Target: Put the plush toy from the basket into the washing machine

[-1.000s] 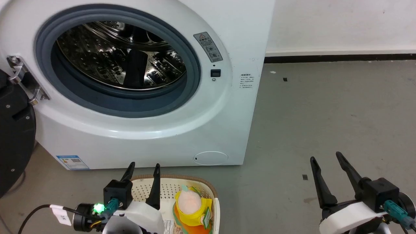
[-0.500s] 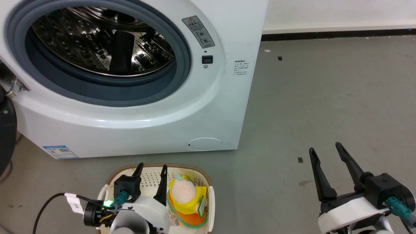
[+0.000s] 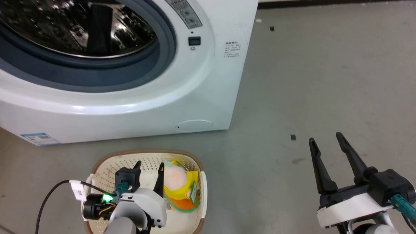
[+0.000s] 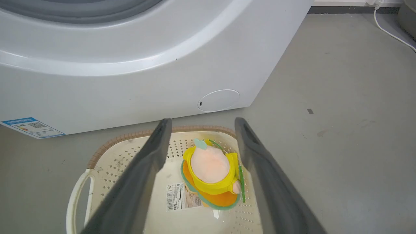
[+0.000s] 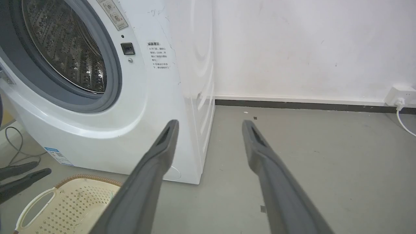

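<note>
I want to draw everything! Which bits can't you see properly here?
- Head view: drum of the washing machine, cut off by the top edge.
- Head view: basket floor beside the plush toy, hidden under the left gripper.
- Left wrist view: label sticker print, too small to read.

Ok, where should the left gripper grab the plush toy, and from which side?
Probably across the yellow band around its pink rounded part, from above: the plush toy lies flat on the basket floor, pink part up, walls blocking side approaches.
</note>
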